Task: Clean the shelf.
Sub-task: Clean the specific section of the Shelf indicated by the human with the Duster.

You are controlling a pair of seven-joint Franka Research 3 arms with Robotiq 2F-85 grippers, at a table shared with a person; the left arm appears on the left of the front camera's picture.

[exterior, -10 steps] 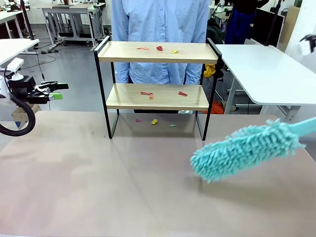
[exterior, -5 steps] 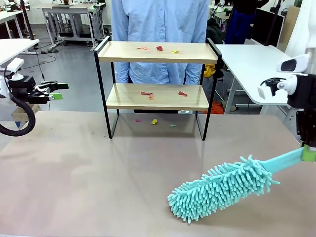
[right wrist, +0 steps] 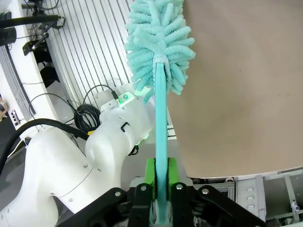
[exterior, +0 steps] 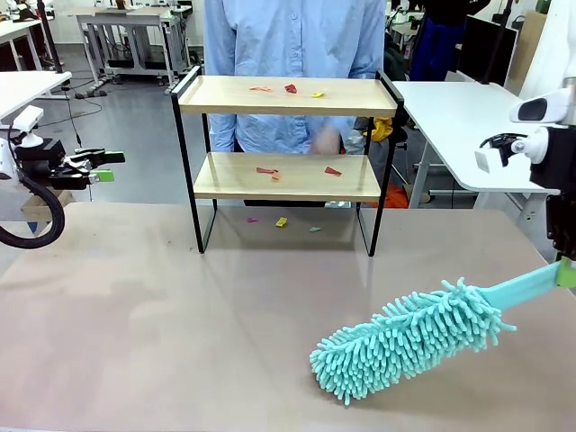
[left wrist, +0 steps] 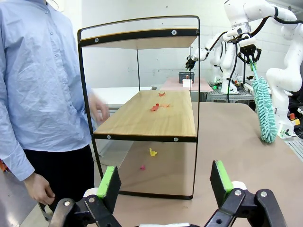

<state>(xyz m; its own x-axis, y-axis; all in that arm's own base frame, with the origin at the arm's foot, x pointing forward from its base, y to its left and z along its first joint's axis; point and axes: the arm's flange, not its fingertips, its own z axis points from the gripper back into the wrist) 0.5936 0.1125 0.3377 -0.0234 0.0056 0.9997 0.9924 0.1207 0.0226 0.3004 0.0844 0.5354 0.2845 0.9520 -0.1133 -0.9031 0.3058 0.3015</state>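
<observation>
front view: the shelf (exterior: 225, 94) is standing upright in the upper middle of the frame, on the far part of the brown table (exterior: 135, 315). small coloured scraps (exterior: 290, 88) are lying on its top board, more on the lower board, and a few on the table between its legs. a person (exterior: 292, 45) in a light blue shirt is standing directly behind the shelf. one hand (exterior: 326, 141) is showing as a blur in the gap between the two boards.

the right gripper (exterior: 567, 273) is sitting at the right edge of the frame, clamped on the handle of a teal fluffy duster (exterior: 405, 340). the duster's head is slanting down-left across the lower right, low over the table and well apart from the shelf. whether it is touching the table cannot be told. right wrist view: the green pads (right wrist: 150, 172) are pressing the handle from both sides at bottom centre.

the left gripper (exterior: 101, 166) is hanging at the left edge, mid-height, jaws spread and holding nothing. left wrist view: the shelf is standing end-on in the middle of the frame.
</observation>
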